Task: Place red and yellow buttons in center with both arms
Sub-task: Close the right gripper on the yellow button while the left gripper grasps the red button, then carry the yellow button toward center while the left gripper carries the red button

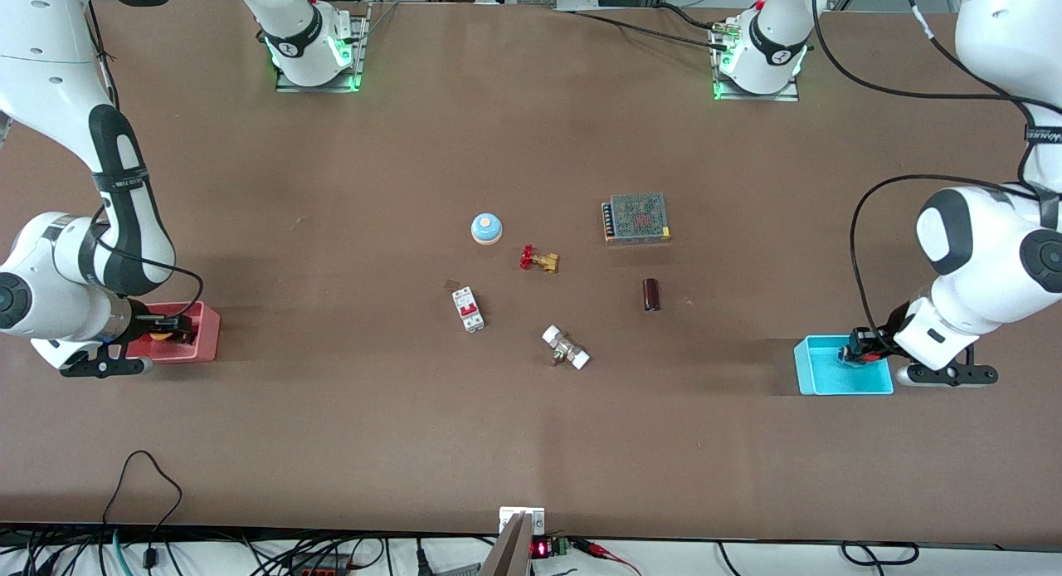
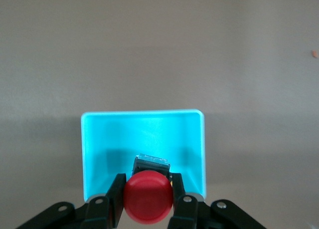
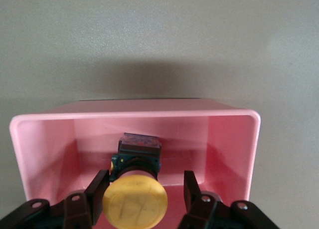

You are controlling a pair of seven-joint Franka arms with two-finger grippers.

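Observation:
The red button (image 2: pixel 148 196) is held up above the blue tray (image 2: pixel 144 134) at the left arm's end of the table. My left gripper (image 2: pixel 147 181) is shut on its red cap, with both fingers pressed against it. In the front view the left gripper (image 1: pixel 859 348) is above the blue tray (image 1: pixel 821 373). The yellow button (image 3: pixel 134 204) stands in the pink tray (image 3: pixel 149 114) at the right arm's end. My right gripper (image 3: pixel 145 181) is open around the button: one finger is at the cap and the other stands clear of it. In the front view the right gripper (image 1: pixel 170 327) is in the pink tray (image 1: pixel 207 335).
In the table's middle lie a blue-domed bell (image 1: pixel 486 227), a red-handled brass valve (image 1: pixel 539 259), a white circuit breaker (image 1: pixel 469 309), a white-capped fitting (image 1: pixel 566 348), a dark cylinder (image 1: pixel 651 294) and a meshed power supply (image 1: pixel 636 217).

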